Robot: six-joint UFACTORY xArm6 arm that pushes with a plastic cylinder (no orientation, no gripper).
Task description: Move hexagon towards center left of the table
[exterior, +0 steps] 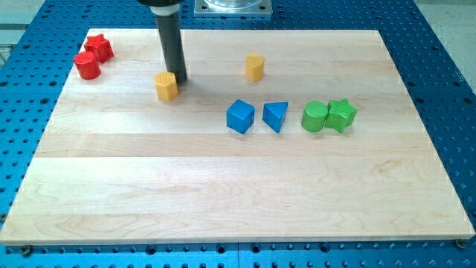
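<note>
A yellow-orange hexagon block (pixel 166 86) lies on the wooden board in the upper left part of the view. My tip (pixel 178 79) stands just to the hexagon's upper right, touching or nearly touching it. The dark rod rises from there to the view's top edge.
A red star (pixel 99 47) and a red cylinder (pixel 88 65) sit at the top left corner. A yellow cylinder (pixel 255 67) is at top centre. A blue cube (pixel 240 116), a blue triangular block (pixel 275 116), a green cylinder (pixel 314 117) and a green star (pixel 342 115) line the middle right. The board's left edge (pixel 46 134) borders a blue perforated table.
</note>
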